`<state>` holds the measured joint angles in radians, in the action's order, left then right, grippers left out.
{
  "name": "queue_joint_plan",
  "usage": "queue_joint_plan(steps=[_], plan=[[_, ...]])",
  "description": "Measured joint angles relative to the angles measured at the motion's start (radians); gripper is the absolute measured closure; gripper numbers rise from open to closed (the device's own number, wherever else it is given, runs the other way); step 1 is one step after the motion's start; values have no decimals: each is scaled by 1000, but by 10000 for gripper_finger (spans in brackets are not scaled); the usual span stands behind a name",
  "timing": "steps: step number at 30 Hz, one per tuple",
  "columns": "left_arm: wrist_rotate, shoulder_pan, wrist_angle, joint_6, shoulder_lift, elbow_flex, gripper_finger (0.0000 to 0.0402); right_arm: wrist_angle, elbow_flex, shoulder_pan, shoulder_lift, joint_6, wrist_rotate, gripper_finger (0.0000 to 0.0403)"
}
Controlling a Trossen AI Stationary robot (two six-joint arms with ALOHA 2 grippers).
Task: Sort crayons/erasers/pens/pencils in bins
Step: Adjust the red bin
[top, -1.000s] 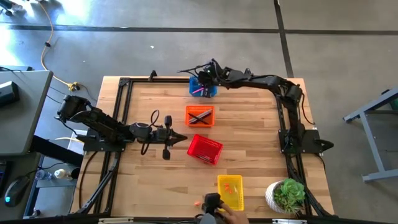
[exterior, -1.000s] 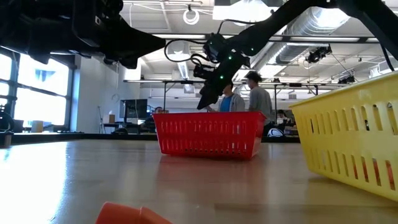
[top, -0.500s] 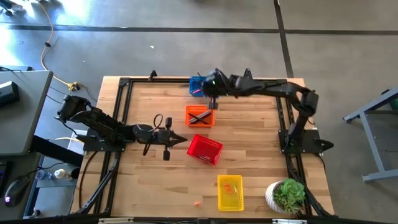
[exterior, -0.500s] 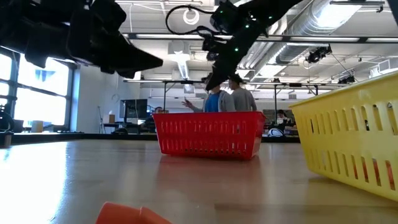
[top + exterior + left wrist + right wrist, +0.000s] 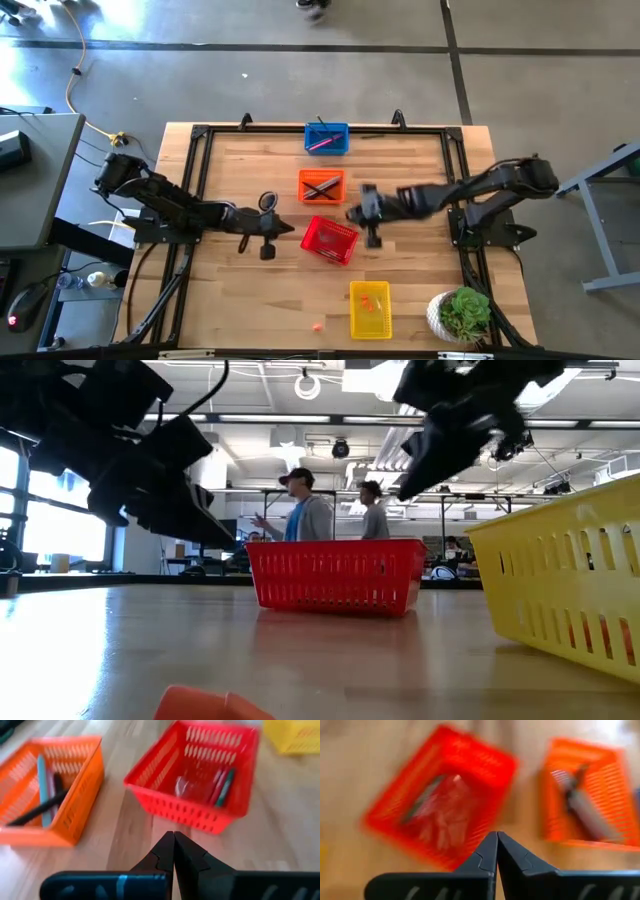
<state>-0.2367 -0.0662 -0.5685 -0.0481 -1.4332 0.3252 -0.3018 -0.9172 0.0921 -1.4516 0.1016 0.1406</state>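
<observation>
Both closed and empty: right end effector [image 5: 352,213] beside red bin [image 5: 330,239], left end effector [image 5: 291,228] opposite. Lone eraser [image 5: 318,326] far off by yellow bin [image 5: 370,309], likely overlooked or pinched badly, being tiny.

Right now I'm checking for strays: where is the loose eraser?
In the high view the loose eraser lies on the bare table near its front edge, just left of the yellow bin and apart from it, well below the red bin.
</observation>
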Motion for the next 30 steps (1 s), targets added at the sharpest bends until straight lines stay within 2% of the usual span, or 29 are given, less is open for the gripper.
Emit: queue_joint_plan(steps=[5,10,17,24,30], plan=[[-10,0,12,-10,-64,32,401,-29,49,162,-4,-136,-22,402],[-13,0,11,-2,-96,58,401,-32,71,225,-45,-226,0,403],[-45,-3,55,-1,-56,65,401,-11,72,181,-108,-236,31,403],[-104,-28,154,-1,44,65,401,6,72,129,-114,-233,139,403],[-150,-41,191,7,110,64,401,34,71,109,-114,-211,145,403]])
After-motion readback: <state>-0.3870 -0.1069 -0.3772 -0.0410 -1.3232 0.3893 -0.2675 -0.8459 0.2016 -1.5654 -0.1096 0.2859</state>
